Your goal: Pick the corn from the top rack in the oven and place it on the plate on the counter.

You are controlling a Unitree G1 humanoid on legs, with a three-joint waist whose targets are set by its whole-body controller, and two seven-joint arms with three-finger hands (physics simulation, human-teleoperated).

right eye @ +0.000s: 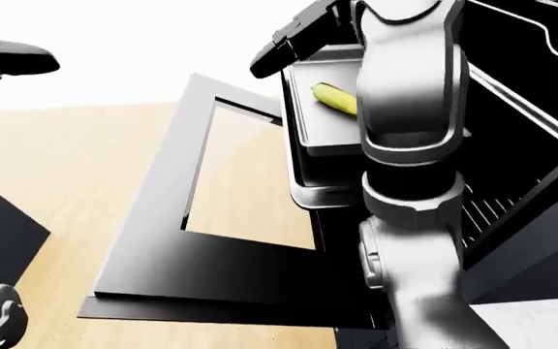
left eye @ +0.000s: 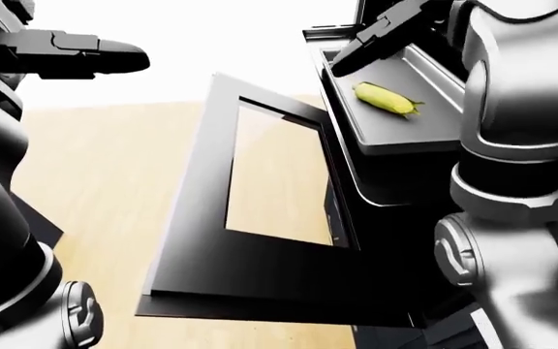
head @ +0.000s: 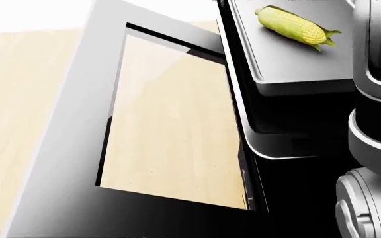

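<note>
The corn [head: 293, 27], a yellow cob with a green husk tip, lies on a dark tray [head: 296, 62] pulled out of the oven at the top right of the head view. My right hand [left eye: 364, 45] hovers above the tray's upper-left corner in the left-eye view, up and left of the corn [left eye: 388, 99], with its dark fingers stretched out and nothing in them. In the right-eye view my right forearm [right eye: 410, 94] hides the right end of the corn [right eye: 332, 97]. My left hand [left eye: 71, 55] is held out flat at the upper left, empty. The plate is not in view.
The oven door [left eye: 260, 240] hangs open, a black frame with a glass pane showing the wooden floor [left eye: 105, 174] through it. Lower oven racks [right eye: 497, 203] show at the right of the right-eye view. A pale counter corner [right eye: 541, 320] sits at the bottom right.
</note>
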